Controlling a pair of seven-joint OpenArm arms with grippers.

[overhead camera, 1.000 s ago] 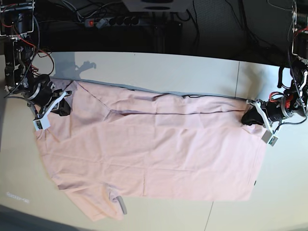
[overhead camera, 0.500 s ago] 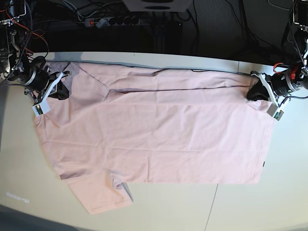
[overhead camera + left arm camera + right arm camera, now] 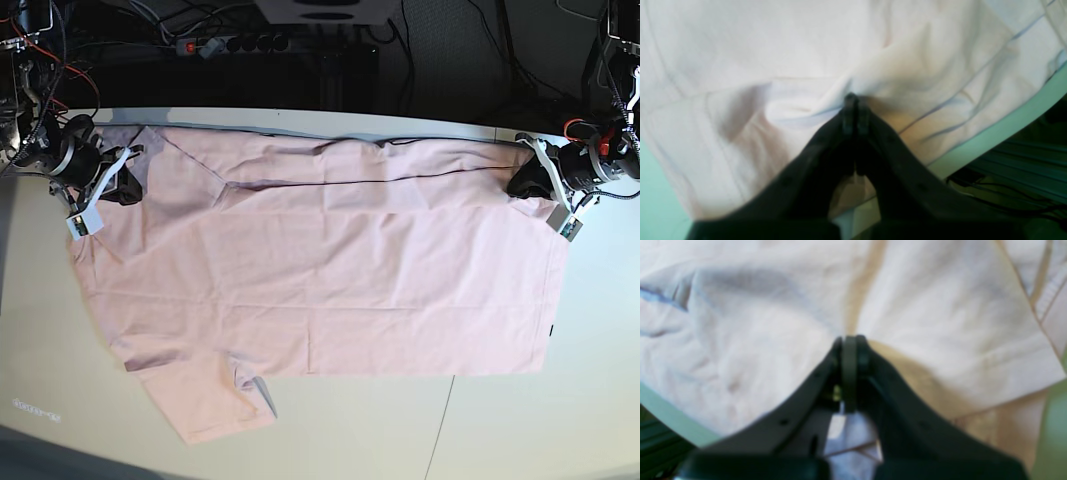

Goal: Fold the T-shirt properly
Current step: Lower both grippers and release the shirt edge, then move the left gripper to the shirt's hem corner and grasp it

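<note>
Pale pink short-sleeved cotton T-shirt [image 3: 320, 270]: one, held up by its far corners.
Short sleeves showing on it: one [image 3: 215, 400], at the near left corner in the base view.
Black two-fingered pincers: two, the left pincer [image 3: 524, 186] and the right pincer [image 3: 122, 190], one at each far corner of the shirt.
Pale grey flat surface [image 3: 560, 420]: one.
Black power strip [image 3: 235, 44] beyond the surface: one.

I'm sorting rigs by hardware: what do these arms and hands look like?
Both hands, left and right, have matte black tapered fingers and a white bracket ending in a small tag. The arms are black and silver, with loose red and black cables.
</note>
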